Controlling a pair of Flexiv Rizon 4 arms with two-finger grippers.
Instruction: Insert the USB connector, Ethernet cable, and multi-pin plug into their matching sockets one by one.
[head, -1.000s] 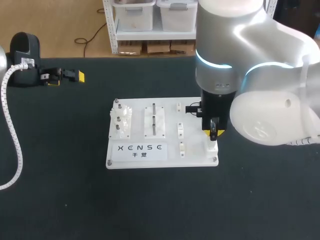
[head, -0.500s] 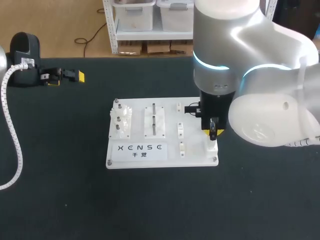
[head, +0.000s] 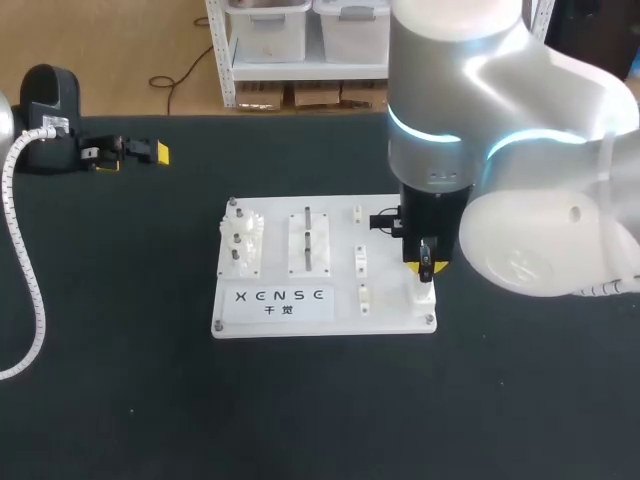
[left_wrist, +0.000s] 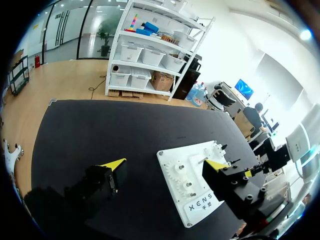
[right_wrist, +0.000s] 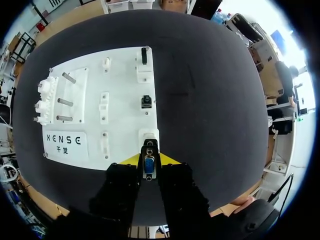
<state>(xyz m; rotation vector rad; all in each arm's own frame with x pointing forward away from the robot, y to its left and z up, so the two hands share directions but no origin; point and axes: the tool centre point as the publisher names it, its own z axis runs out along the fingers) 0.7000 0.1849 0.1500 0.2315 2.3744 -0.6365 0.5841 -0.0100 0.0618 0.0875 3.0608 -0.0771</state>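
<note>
A white board (head: 390, 312) with sockets lies mid-table. My right gripper (head: 425, 264) hangs over its near right corner, shut on the multi-pin plug (right_wrist: 149, 164), a dark plug with a blue face. The plug points down just above a white socket (right_wrist: 148, 135), ahead of the fingertips. Further along the same row, a middle socket (right_wrist: 146, 102) holds a dark insert and the far socket (right_wrist: 144, 55) holds a black piece. My left gripper (head: 135, 158) rests far off at the table's back left, open and empty, with the board (left_wrist: 175, 160) ahead of its fingers (left_wrist: 111, 169).
Gears on pegs (head: 243, 240) and a block with metal pins (head: 308, 240) take up the board's left half, with a printed label (head: 280, 300) at its front. A white coiled cable (head: 25, 270) runs along the table's left side.
My right arm has stayed in place. The plug stays held over the near right socket. The left arm has not moved.
</note>
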